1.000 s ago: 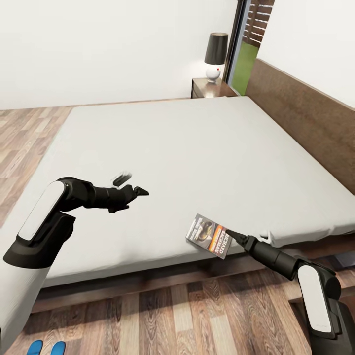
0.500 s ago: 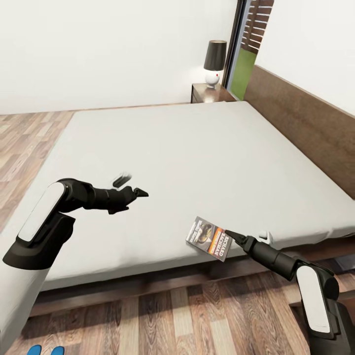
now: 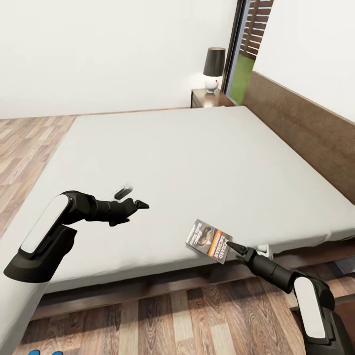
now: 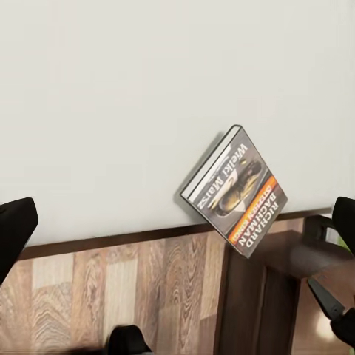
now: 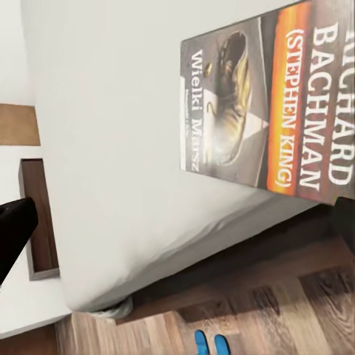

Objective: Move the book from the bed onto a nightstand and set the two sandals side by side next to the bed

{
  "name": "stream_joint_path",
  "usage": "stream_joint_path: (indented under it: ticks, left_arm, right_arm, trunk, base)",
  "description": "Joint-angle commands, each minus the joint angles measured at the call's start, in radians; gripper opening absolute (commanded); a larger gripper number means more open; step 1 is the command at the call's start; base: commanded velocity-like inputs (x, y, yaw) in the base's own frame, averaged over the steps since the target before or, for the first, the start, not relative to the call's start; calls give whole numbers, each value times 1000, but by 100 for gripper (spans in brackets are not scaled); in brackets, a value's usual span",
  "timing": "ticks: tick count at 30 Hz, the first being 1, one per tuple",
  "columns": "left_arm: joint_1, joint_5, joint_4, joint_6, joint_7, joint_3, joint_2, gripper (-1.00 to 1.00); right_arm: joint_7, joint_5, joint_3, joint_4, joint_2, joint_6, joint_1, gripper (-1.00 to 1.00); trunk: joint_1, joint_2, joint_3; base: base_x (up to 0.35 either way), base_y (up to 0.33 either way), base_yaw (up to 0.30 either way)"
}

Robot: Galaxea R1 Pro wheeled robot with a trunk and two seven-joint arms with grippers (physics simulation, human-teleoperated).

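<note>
The book (image 3: 208,240), dark-covered with orange and white lettering, lies on the light grey bed (image 3: 187,158) at its near edge, one corner hanging over it. My right gripper (image 3: 235,249) is open just right of the book, low by the bed's edge. In the right wrist view the book (image 5: 274,111) lies close up at the upper right. My left gripper (image 3: 132,197) hovers open over the mattress, left of the book (image 4: 240,192). The nightstand (image 3: 209,97) stands at the far end by the headboard. The blue sandals (image 5: 207,342) lie together on the floor.
A black-shaded lamp (image 3: 215,61) stands on the nightstand beside a tall window. The dark wooden headboard (image 3: 305,128) runs along the right. Wood-plank floor (image 3: 172,320) lies between me and the bed frame. A dark brown cabinet (image 5: 41,222) stands against the white wall.
The head view has shifted, so the room sits lower in the picture. My right gripper has drawn back a little and dropped toward the bed's edge. The book has not moved.
</note>
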State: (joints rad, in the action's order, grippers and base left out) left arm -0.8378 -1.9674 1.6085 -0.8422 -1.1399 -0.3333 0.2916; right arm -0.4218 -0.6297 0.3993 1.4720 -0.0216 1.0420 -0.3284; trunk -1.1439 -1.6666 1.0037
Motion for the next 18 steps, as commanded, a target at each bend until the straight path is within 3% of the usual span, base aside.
stream_joint_path:
  ticks: [1,6,18]
  left_arm:
    - [3,-8,1,-1,-9,0,0,100]
    - [26,-9,1,-2,-10,-7,-2,100]
    - [70,-3,0,-4,-7,-2,-2,100]
  right_arm:
    - [-10,9,6,-3,-1,5,0,100]
    - [-8,8,16,-21,-3,5,2,100]
    - [-12,5,83,-50,-4,5,4,100]
  trunk:
    - [0,0,-1]
    - [-15,-28,8]
    - [-61,-112,43]
  base:
    - [0,0,6]
    - [0,0,9]
    - [0,0,2]
